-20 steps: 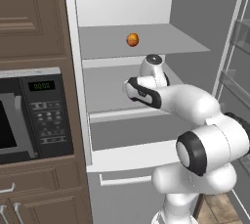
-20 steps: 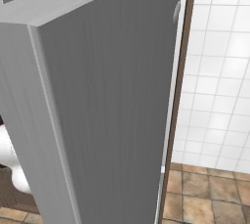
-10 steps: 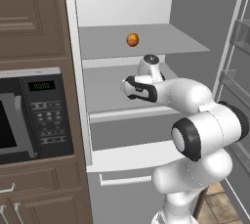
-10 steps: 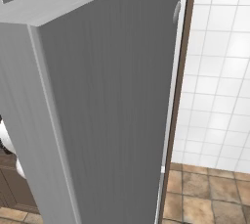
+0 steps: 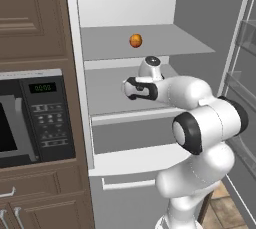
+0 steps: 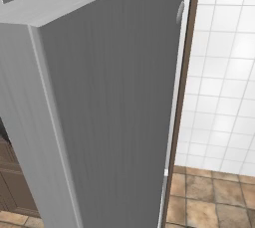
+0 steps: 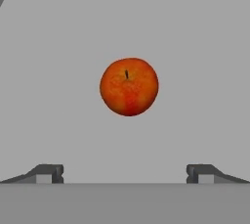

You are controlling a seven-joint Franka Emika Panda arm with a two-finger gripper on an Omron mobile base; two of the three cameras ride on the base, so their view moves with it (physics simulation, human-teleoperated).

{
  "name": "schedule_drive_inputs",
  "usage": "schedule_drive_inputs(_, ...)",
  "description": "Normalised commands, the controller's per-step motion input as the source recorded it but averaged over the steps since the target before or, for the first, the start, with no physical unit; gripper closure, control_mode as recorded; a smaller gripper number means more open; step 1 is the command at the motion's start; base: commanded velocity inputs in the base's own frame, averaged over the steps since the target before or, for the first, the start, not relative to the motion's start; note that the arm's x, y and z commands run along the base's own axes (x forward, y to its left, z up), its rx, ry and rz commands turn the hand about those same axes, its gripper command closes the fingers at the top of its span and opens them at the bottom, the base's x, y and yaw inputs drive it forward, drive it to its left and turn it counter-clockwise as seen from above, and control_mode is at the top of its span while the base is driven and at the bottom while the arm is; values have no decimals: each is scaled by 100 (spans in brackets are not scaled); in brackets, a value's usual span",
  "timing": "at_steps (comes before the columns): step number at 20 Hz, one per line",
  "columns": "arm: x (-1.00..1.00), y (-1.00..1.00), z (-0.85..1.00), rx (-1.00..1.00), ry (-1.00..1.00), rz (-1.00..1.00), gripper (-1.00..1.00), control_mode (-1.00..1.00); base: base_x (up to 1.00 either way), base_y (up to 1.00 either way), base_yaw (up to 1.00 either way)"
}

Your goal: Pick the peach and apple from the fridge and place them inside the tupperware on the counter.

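Inside the open fridge (image 5: 200,38), the tool (image 7: 125,174) hovers with fingers spread wide, gripping nothing; the apple (image 7: 129,86) sits ahead of it, apart, on a fridge shelf (image 5: 165,40).

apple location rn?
The apple sits on a fridge shelf, centred in the hand view ahead of the open end effector.

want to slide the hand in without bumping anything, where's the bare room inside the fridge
The top shelf of the fridge is mostly bare: one orange-red fruit sits left of centre, with free shelf on every side. In the hand view the fruit lies between the spread fingertips of the gripper, apart from both. The middle shelf is crowded by the arm.
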Motion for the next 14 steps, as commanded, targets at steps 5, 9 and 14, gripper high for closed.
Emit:
schedule_drive_inputs(5,15,0,-11,8,0,0,-100,-100,0,0,0)
schedule_drive_inputs(9,18,0,-8,5,0,0,-100,-100,0,0,0)
schedule_drive_inputs(14,16,0,-7,5,0,0,-100,-100,0,0,0)
